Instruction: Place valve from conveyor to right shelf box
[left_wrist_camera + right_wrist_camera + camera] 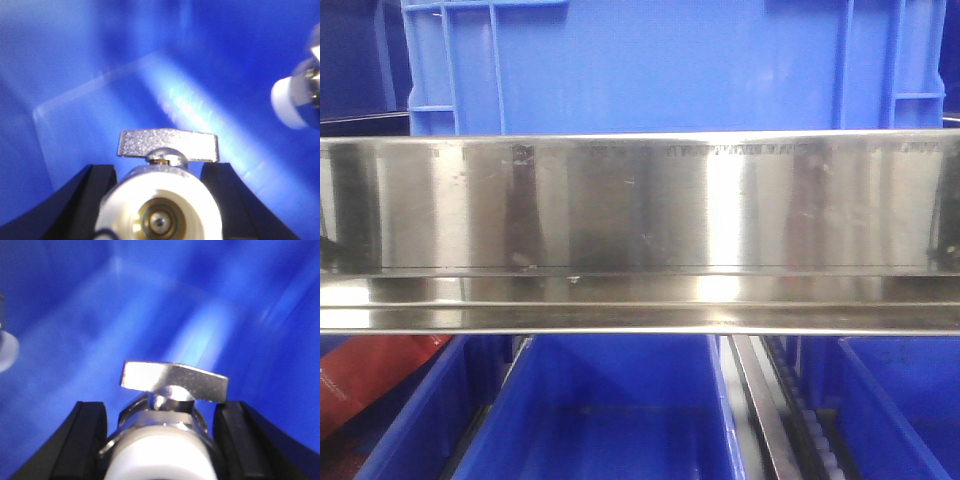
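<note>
Both arms are loaded here, not just one. The left tool is clamped around the left valve, with black fingers pinching the body from either side. The white cap faces the wrist camera and the flat silver handle sticks up clear of the grip. Same deal on the other side: the right tool is closed on the right valve, handle up top again. Grabbing the body rather than the handle makes sense to me, since the handle would probably swivel. Behind both there's nothing but blue box, so I'd say both valves are hanging inside it, off the conveyor, which isn't in any view. Can't tell if either one touches the bottom. The white-capped blob at the right edge of the left wrist view looks like the right valve, so the arms are near each other. The front camera only gets a steel shelf rail with blue bins above and below, no arms. Next is probably just letting go, and a round fitting might roll a bit.
</note>
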`<state>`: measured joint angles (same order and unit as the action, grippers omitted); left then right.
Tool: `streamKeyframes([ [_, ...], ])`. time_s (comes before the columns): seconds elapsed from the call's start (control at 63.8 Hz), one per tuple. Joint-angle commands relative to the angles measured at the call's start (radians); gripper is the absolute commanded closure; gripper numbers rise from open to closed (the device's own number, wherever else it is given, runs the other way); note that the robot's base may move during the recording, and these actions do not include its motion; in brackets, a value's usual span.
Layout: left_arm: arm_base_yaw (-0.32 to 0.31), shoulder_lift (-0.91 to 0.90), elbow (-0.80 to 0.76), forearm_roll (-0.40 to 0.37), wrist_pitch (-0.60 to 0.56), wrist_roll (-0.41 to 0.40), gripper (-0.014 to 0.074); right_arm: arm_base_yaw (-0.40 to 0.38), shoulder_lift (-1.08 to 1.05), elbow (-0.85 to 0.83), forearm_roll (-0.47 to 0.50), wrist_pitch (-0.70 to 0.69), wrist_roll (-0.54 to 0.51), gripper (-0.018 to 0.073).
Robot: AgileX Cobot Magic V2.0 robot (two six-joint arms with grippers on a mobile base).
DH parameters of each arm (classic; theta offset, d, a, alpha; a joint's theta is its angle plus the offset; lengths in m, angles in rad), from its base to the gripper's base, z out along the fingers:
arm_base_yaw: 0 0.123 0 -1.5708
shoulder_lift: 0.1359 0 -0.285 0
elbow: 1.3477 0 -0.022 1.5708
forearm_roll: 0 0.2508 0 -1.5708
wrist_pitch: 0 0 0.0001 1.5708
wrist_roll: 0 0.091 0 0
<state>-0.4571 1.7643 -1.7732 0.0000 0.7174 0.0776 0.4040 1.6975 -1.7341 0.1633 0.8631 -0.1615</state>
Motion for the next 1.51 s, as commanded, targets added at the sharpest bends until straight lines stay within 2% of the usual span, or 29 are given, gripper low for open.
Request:
streamKeyframes([
  [0.0,-0.003,0.003,-0.023,0.005,-0.039,-0.001,0.0704,0.004,0.016,-0.02,-0.002,-0.044,-0.007,0.0713],
  [0.094,-0.003,0.018,-0.023,0.005,-0.03,-0.001,0.0653,0.004,0.037,-0.02,-0.002,-0.032,-0.007,0.0706],
  [0.173,-0.003,0.026,-0.023,0.0,-0.018,-0.001,0.0536,0.004,0.045,-0.02,-0.002,-0.025,-0.007,0.0656],
  [0.251,-0.003,0.028,-0.023,0.0,-0.014,-0.001,0.0391,0.004,0.047,-0.02,-0.002,-0.025,-0.007,0.0548],
  [0.298,-0.003,0.028,-0.023,0.0,-0.014,-0.001,0.0298,0.004,0.047,-0.02,-0.002,-0.025,-0.007,0.0454],
  [0.423,-0.003,0.028,-0.023,0.005,-0.01,-0.001,0.0123,0.004,0.047,-0.02,-0.002,-0.023,-0.007,0.022],
  [0.486,-0.003,0.025,-0.023,0.005,-0.005,-0.001,0.0068,0.004,0.047,-0.02,-0.002,-0.023,-0.007,0.0108],
  [0.565,-0.003,0.02,-0.023,0.005,0.0,-0.001,0.0036,0.004,0.045,-0.022,0.006,-0.023,-0.007,0.0034],
  [0.627,-0.003,0.011,-0.023,0.005,0.0,-0.001,0.0036,0.004,0.04,-0.022,0.015,-0.023,-0.007,0.0017],
  [0.737,-0.003,-0.016,-0.023,0.005,0.0,-0.001,0.0036,0.004,0.013,-0.022,0.045,-0.036,-0.007,0.0036],
  [0.816,-0.003,-0.043,-0.023,0.008,0.0,-0.001,0.0041,0.004,-0.017,-0.022,0.054,-0.057,-0.007,0.0088],
  [0.894,-0.003,-0.078,-0.023,0.014,0.009,-0.001,0.0066,0.004,-0.054,-0.022,0.054,-0.076,-0.007,0.0181],
  [0.941,-0.003,-0.107,-0.023,0.014,0.014,-0.001,0.0099,0.004,-0.091,-0.022,0.054,-0.086,-0.007,0.0272],
  [1.051,-0.003,-0.161,-0.023,0.014,0.014,-0.001,0.023,-0.004,-0.161,-0.022,0.054,-0.087,-0.007,0.047],
  [1.098,-0.003,-0.183,-0.023,0.018,0.014,-0.001,0.0315,-0.009,-0.193,-0.022,0.054,-0.087,-0.007,0.0578],
  [1.192,-0.003,-0.23,-0.023,0.038,0.016,-0.001,0.0493,-0.036,-0.247,-0.022,0.054,-0.083,-0.007,0.073],
  [1.302,-0.003,-0.276,-0.023,0.072,0.037,-0.001,0.0703,-0.085,-0.305,0.014,0.054,-0.079,-0.005,0.0717],
  [1.38,0.006,-0.3,-0.021,0.095,0.069,-0.02,0.0708,-0.128,-0.354,0.063,0.054,-0.079,-0.005,0.0716],
  [1.49,0.055,-0.338,0.018,0.095,0.08,-0.111,0.0708,-0.17,-0.433,0.184,0.054,-0.103,-0.005,0.0716],
])
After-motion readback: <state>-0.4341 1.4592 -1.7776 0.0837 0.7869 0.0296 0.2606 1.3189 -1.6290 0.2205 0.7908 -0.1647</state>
